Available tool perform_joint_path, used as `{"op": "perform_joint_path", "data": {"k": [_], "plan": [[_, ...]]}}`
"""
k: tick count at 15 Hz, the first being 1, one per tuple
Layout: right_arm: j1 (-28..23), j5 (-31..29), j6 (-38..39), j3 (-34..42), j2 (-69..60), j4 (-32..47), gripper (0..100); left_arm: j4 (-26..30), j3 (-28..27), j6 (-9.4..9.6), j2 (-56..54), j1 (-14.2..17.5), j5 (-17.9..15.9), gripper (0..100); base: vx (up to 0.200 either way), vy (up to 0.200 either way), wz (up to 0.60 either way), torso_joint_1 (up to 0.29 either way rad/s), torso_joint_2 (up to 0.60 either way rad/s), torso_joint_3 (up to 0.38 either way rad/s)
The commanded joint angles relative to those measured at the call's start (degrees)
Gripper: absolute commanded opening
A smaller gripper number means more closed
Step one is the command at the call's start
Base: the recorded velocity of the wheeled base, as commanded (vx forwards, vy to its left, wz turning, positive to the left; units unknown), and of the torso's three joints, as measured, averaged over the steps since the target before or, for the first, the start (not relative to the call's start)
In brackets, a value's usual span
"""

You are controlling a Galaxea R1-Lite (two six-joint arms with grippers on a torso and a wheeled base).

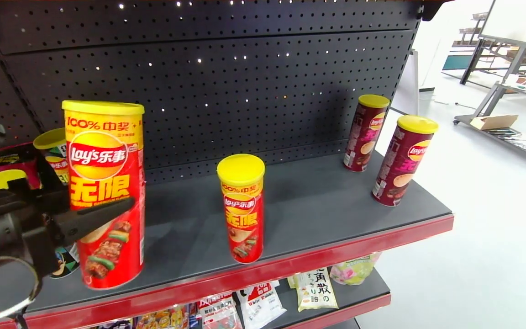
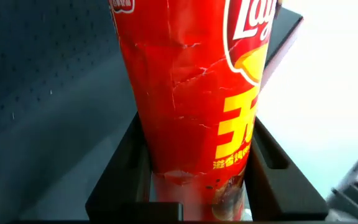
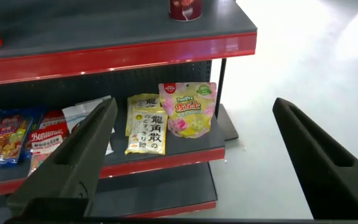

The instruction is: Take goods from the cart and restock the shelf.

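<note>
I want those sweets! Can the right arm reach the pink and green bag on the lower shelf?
Probably yes. The right gripper is open and faces the pink and green bag, with nothing between them. The bag stands near the lower shelf's front edge, beside a yellow packet.

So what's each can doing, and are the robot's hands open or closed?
big red can: upright, yellow lid on, gripped.
left gripper: shut on the big red can.
small red can: standing upright, lid on, untouched.
back dark red can: standing, lid on.
front dark red can: standing, lid on.
right gripper: open, holding nothing.
</note>
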Motion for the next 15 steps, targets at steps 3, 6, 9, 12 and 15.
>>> {"op": "perform_joint_path", "data": {"k": [3,6,9,12,15], "plan": [[-0.01,0.03,-0.01,0.00,0.16,-0.01,100,-7.77,-1.73,-0.60,12.92,-0.74,0.58,0,0.000,0.000,0.00,0.000,0.00,0.000],[-0.01,0.03,-0.01,0.00,0.16,-0.01,100,-12.43,-3.05,-0.42,18.99,-0.83,0.14,0,0.000,0.000,0.00,0.000,0.00,0.000],[-0.01,0.03,-0.01,0.00,0.16,-0.01,100,-20.08,-3.32,-0.60,24.61,-0.83,-0.03,0,0.000,0.000,0.00,0.000,0.00,0.000],[-0.01,0.03,-0.01,0.00,0.16,-0.01,100,-24.12,-6.04,-0.60,31.21,-0.92,-0.30,0,0.000,0.000,0.00,0.000,0.00,0.000],[-0.01,0.03,-0.01,0.00,0.16,-0.01,100,-35.19,-6.13,-0.60,38.76,-1.35,-2.41,0,0.000,0.000,0.00,0.000,0.00,0.000]]}}
